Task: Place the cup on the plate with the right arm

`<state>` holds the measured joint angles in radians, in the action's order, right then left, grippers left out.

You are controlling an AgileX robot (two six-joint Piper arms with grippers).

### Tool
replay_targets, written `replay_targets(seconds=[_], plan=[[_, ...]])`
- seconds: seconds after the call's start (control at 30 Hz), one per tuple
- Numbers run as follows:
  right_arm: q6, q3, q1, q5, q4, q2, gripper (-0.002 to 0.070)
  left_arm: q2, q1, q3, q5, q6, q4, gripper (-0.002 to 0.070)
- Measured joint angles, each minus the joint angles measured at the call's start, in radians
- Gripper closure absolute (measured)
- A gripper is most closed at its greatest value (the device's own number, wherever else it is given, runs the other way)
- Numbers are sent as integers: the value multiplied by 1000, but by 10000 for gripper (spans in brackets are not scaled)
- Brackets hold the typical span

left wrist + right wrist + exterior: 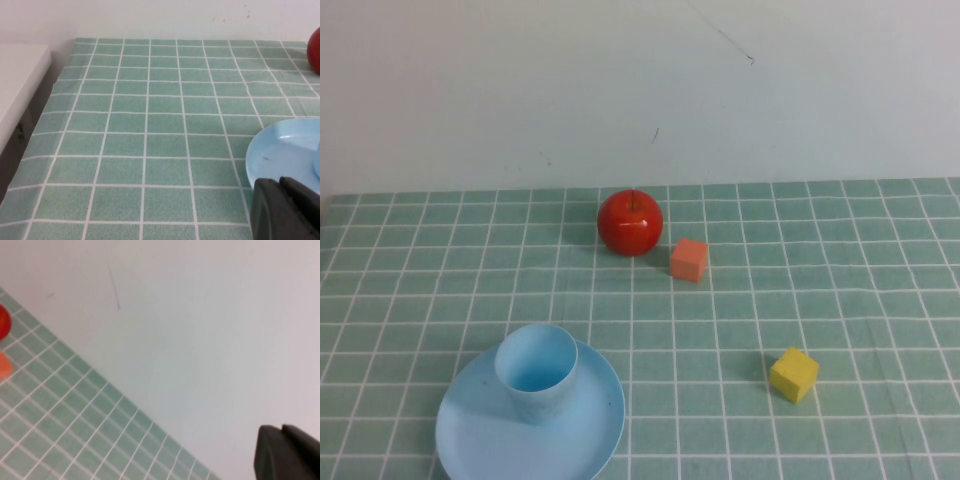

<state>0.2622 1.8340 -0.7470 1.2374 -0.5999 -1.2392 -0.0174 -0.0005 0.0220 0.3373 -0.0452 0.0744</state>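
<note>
The light-blue cup [536,371] stands upright on the light-blue plate [485,432] at the near left of the table. Neither arm shows in the high view. In the left wrist view my left gripper [280,186] is shut and empty, hanging beside the plate's [277,150] near rim; a sliver of the cup [317,162] shows at the frame edge. In the right wrist view my right gripper [281,432] is shut and empty, raised and facing the white wall, away from the cup.
A red apple [630,222] sits at the back centre, with an orange cube [689,260] beside it. A yellow cube [794,374] lies at the near right. The green checked cloth ends at the white wall; a white ledge [20,80] borders its left edge.
</note>
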Motion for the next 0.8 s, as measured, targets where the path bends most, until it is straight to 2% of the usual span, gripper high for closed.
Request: replay_targets(seconds=[0.23, 0.37, 0.47, 0.63, 0.8], plan=[[-202, -436, 0, -2, -1, 198, 679, 0, 0, 0, 0, 0, 0, 678], [-320, -693, 0, -101, -1, 306, 679, 0, 0, 0, 0, 0, 0, 678], [-434, -916, 0, -259, -1, 394, 679, 0, 0, 0, 0, 0, 0, 678], [-572, -1278, 0, -635, -14, 543, 679, 0, 0, 0, 0, 0, 0, 678], [-647, -1498, 0, -901, -23, 627, 679, 0, 0, 0, 0, 0, 0, 678]])
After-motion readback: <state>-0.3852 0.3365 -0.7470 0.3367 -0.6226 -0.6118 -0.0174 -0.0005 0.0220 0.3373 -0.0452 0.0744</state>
